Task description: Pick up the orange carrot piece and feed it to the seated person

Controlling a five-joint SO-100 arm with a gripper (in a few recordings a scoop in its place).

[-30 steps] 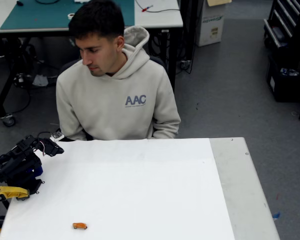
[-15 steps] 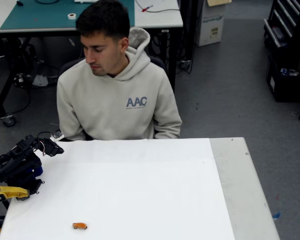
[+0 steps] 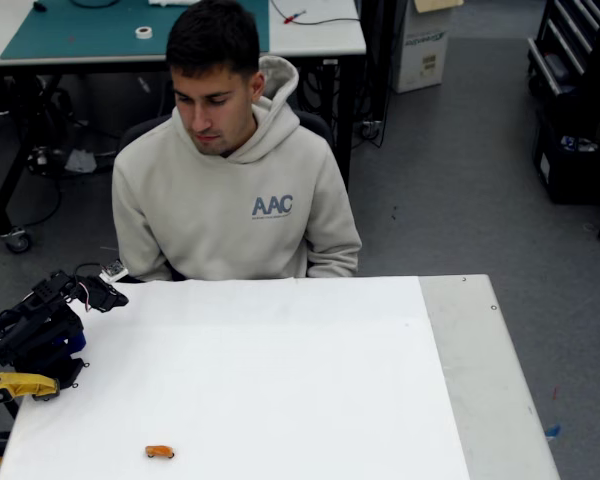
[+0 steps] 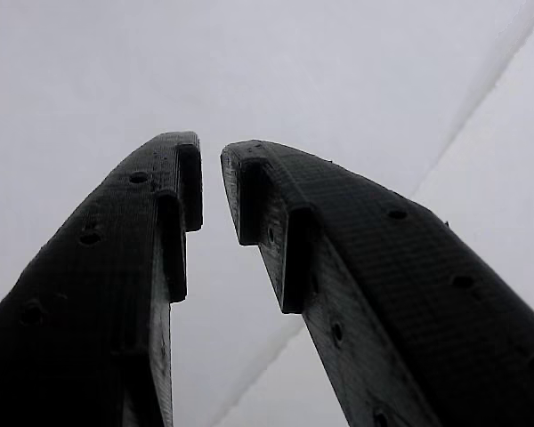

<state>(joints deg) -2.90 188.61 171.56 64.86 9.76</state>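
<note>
The orange carrot piece lies on the white table, well apart from the gripper, whose fingers are slightly parted, gripping nothing. The seated person looks down behind the table's far edge.

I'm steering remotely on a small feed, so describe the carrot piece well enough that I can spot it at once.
Start from the white table in front of the seated person in the fixed view. Go to its near left corner: the orange carrot piece lies there alone on the bare surface. It is a tiny bright orange stub, unlike the larger yellow part on the arm's base off the table's left edge.
</note>
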